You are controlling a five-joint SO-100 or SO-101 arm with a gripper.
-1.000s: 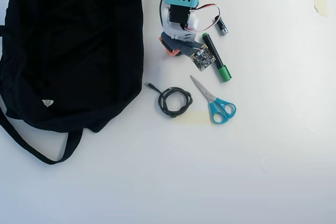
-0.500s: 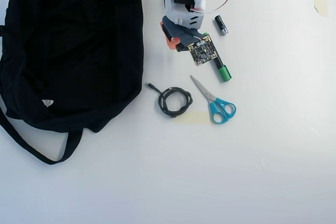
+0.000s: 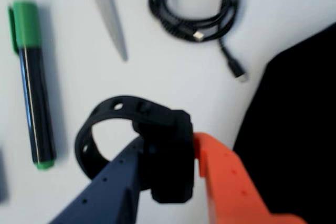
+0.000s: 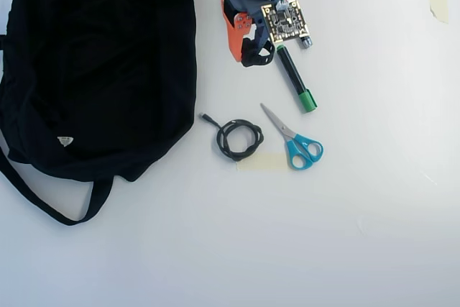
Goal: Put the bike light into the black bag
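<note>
Claw lifted; white table

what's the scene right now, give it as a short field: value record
gripper: gripper shut on the bike light, loop strap sticking out to the left in the wrist view
bike light location: at the top of the overhead view, right of the black bag, not inside it
black bag: lies flat at left, strap trailing below
other items: green marker, scissors, coiled cable
task state: light grasped, not yet bagged
</note>
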